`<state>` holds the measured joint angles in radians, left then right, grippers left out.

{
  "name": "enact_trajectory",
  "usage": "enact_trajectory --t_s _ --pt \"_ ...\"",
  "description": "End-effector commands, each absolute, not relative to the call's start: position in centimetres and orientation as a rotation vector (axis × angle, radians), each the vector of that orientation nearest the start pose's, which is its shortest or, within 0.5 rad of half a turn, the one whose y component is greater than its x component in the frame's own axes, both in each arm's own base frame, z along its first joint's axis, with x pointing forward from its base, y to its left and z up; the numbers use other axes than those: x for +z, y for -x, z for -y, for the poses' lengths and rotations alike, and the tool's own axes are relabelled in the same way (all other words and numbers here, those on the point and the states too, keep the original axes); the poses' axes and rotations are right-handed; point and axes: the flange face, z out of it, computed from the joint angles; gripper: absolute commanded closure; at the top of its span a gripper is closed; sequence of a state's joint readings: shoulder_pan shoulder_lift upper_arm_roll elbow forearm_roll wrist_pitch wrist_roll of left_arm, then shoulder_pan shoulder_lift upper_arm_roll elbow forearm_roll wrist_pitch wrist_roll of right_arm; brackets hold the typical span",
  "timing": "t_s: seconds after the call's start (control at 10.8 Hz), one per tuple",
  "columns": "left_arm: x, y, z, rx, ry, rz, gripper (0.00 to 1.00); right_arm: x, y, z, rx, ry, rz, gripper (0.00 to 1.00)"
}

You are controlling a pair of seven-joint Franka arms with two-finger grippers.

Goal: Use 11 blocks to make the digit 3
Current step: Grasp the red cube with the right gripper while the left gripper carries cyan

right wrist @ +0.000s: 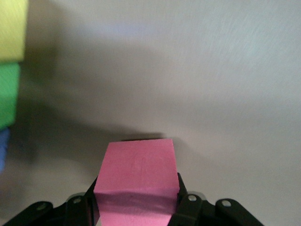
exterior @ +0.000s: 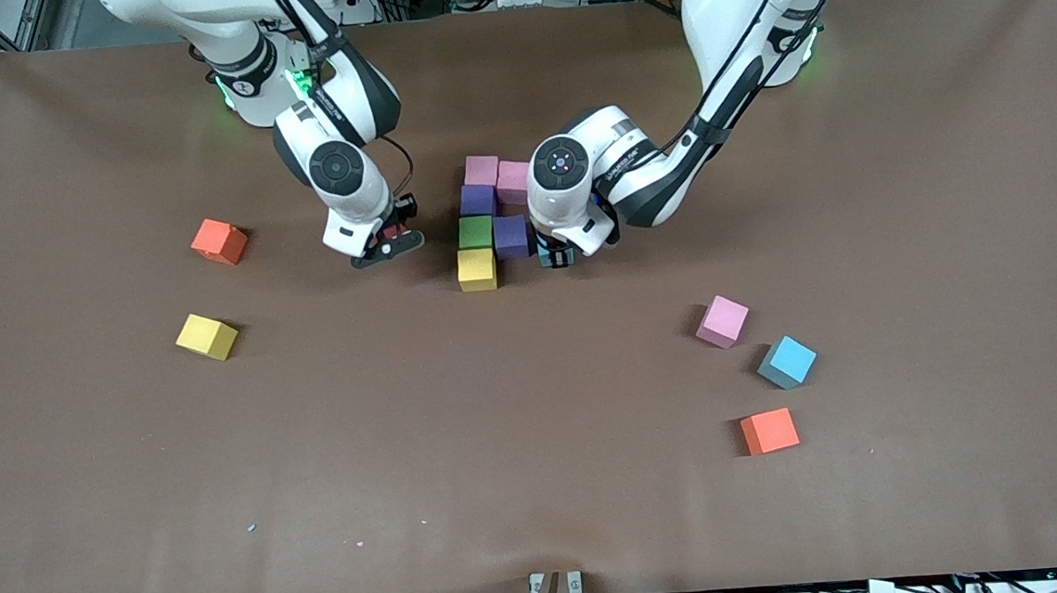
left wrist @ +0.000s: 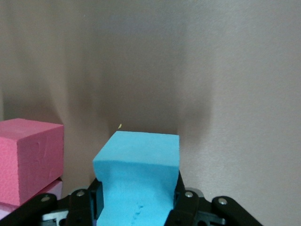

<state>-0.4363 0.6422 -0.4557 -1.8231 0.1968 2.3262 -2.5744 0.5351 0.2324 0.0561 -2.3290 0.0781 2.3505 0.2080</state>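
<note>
Left gripper (exterior: 561, 255) grips a blue cube (left wrist: 136, 174) beside the purple one (exterior: 511, 236), extending the figure's bar; right gripper (exterior: 387, 243) fingers pinch a red cube (right wrist: 136, 183), ready to add.

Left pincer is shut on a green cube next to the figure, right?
Not green. The left wrist view shows the left pincer shut on a light blue cube; it is indeed next to the figure.

Brown table (exterior: 541, 482), scattered blocks (exterior: 722, 321)
</note>
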Motion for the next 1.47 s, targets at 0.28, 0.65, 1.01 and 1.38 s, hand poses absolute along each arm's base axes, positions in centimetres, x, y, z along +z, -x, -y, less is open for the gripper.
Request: enact_trajectory --t_s 0.28,0.65,1.01,1.38 --pt "20.4 -40.7 49.8 -0.215 -2.214 -2.348 1.00 26.6 -51.8 -29.3 0.389 3.092 0.381 1.00" --pt "20.3 -40.1 50.2 -0.214 -2.226 -2.340 1.00 27.3 -58.5 -32.7 0.407 3.096 0.269 1.00" --pt "20.5 -40.2 50.3 -0.213 -2.223 -2.336 1.00 26.7 -62.5 -33.1 0.359 3.088 0.211 1.00" --pt "20.8 -40.3 50.5 -0.213 -2.218 -2.330 0.96 24.7 -64.7 -35.4 0.346 3.088 -0.033 1.00"
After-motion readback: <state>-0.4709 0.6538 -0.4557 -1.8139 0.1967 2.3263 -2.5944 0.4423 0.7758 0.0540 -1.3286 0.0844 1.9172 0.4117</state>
